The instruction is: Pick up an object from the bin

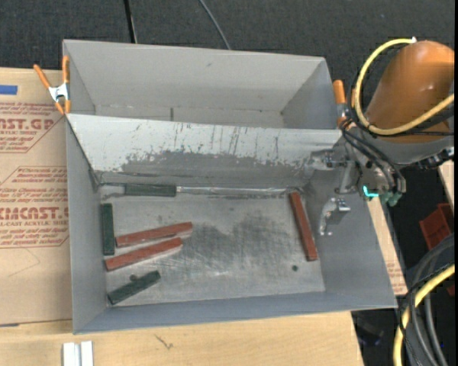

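In the bin (pixel 198 82), dark green sticks (pixel 107 229) and two red-brown sticks (pixel 153 235) lie left. A lone red-brown stick (pixel 304 226) lies right, just beside the gripper (pixel 330 218), whose opening cannot be told. A sound grasp likely means centring across that stick's narrow width.

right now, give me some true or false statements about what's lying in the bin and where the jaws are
1. A dark green stick lies along the foot of the back wall. True.
2. Two red-brown sticks lie side by side in the left half of the bin. True.
3. The jaws hang over those two sticks. False: they hang at the bin's right side, close beside a lone red-brown stick.
4. The lone red-brown stick lies crosswise along the bin's front. False: it runs front to back near the right wall.
5. All the sticks are heaped in the middle. False: they lie spread toward the left, the back and the right.
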### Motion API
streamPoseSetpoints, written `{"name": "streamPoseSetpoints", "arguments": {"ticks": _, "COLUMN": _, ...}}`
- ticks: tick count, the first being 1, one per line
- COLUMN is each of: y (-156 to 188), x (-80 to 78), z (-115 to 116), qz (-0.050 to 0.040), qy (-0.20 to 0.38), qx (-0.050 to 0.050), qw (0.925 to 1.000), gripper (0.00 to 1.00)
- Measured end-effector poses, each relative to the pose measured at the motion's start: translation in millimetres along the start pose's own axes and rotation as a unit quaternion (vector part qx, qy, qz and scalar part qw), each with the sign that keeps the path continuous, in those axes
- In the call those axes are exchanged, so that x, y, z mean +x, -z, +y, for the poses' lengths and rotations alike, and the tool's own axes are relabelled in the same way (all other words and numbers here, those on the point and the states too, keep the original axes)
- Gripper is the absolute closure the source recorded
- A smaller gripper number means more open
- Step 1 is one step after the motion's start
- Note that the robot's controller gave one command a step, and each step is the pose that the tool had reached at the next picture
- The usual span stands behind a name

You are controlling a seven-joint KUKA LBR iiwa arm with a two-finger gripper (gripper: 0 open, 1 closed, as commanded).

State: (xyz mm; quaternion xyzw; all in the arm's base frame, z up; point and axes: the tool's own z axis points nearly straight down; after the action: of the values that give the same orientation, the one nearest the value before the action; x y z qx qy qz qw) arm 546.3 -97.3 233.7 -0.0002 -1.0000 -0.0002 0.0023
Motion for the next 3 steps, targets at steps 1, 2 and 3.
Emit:
{"name": "streamPoseSetpoints", "arguments": {"ticks": 1, "y": 3.4, "x": -1.5, "z": 0.4, "qz": -0.0035, "qy": 0.001, "qx": 0.001, "qw": 1.0, "gripper": 0.0}}
{"name": "streamPoseSetpoints", "arguments": {"ticks": 2, "y": -59.1, "x": -13.8, "z": -19.8, "qz": -0.0064, "qy": 0.001, "qx": 0.001, "qw": 1.0, "gripper": 0.0}}
{"name": "streamPoseSetpoints", "arguments": {"ticks": 3, "y": -117.1, "x": -33.7, "z": -25.9, "qz": -0.0043, "qy": 0.117, "qx": 0.001, "qw": 0.9932, "gripper": 0.0}}
